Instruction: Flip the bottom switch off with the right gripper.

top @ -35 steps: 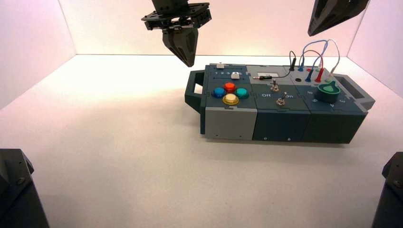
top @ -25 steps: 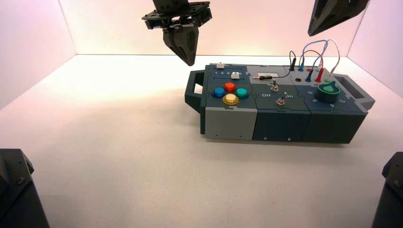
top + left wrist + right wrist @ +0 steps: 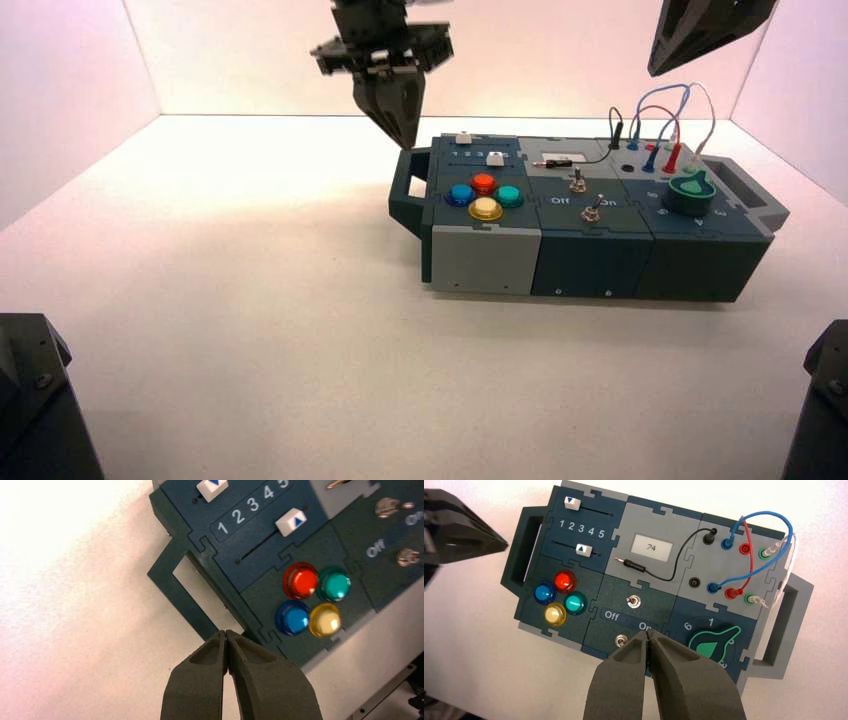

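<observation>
One box (image 3: 590,250) carries four round buttons (image 3: 560,598), two sliders (image 3: 577,525), two toggle switches (image 3: 628,621) and one green knob (image 3: 713,642).

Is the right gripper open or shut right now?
Shut. In the right wrist view the right gripper has its fingertips pressed together with no gap, hovering just beside the bottom switch, not touching it.

Display (image 3: 651,547) reads "74"; switch panel (image 3: 611,615) "Off".
</observation>
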You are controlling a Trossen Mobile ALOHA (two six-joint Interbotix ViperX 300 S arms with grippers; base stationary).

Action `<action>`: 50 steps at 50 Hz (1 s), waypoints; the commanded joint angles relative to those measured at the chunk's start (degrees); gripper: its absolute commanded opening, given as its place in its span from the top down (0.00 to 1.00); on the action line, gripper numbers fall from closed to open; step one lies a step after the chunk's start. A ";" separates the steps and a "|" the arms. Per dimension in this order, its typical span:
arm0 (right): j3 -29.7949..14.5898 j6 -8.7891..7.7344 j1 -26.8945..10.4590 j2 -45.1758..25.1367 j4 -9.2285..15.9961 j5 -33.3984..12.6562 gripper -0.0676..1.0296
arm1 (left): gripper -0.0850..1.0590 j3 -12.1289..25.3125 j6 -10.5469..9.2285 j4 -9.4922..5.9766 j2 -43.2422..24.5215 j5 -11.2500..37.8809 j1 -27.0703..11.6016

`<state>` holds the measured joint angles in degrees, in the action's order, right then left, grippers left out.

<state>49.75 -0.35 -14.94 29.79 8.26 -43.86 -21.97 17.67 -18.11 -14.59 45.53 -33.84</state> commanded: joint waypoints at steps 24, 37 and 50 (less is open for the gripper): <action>0.62 0.00 0.26 -2.90 1.23 0.18 0.96 | 0.95 5.63 0.35 -0.09 -4.83 1.32 -0.53; 1.67 0.18 0.00 -6.33 2.64 0.70 0.96 | 0.95 6.06 0.26 -0.09 -6.68 1.67 -0.44; 3.34 0.18 -0.09 -8.17 3.78 0.97 0.96 | 0.95 6.94 0.26 -0.09 -8.09 1.93 -0.44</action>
<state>53.17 -0.35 -15.03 21.71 11.60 -43.42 -16.35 17.75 -18.28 -23.12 47.55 -34.37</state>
